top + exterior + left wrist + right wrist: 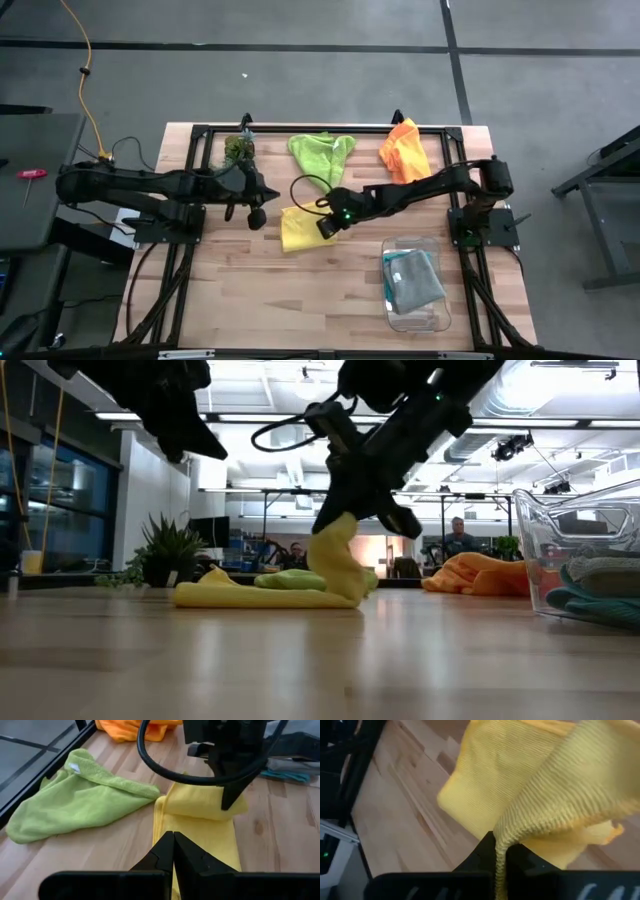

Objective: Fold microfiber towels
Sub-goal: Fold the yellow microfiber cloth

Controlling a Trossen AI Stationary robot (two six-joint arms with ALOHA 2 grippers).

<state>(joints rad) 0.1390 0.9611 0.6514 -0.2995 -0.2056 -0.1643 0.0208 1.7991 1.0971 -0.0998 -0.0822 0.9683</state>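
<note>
I am seeing no text, label, brand, number or sign that I can read anywhere: not on the cloths, the bench or the room behind it.

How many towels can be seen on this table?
5: yellow towel mid-table, pinched by the right hand; lime green towel and orange towel at the far edge; grey towel and teal towel inside the clear bin.
</note>
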